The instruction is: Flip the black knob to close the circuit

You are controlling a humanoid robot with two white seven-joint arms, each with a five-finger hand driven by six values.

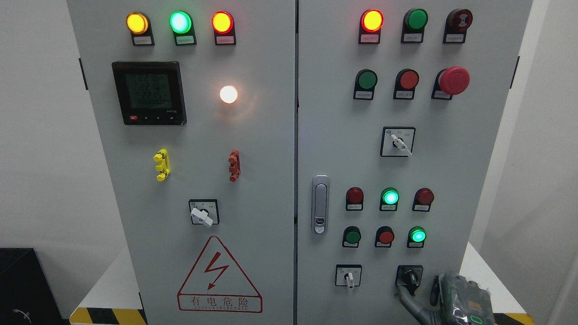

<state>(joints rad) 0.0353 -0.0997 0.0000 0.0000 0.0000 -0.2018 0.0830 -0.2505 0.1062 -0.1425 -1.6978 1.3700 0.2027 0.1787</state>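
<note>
- The black knob [410, 276] sits at the lower right of the cabinet's right door [343, 158], beside a white switch [348, 276].
- The right hand [445, 298] comes up from the bottom right corner, one finger [405, 295] touching just under the knob; I cannot tell its grip.

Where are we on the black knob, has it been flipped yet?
Done: the right hand has reached the panel's lower right corner, with a finger just under the black knob. In hand: lining up on the knob; no firm grasp shows. Left: turning it. I can't confirm it has been flipped. The left hand is out of view.
</note>
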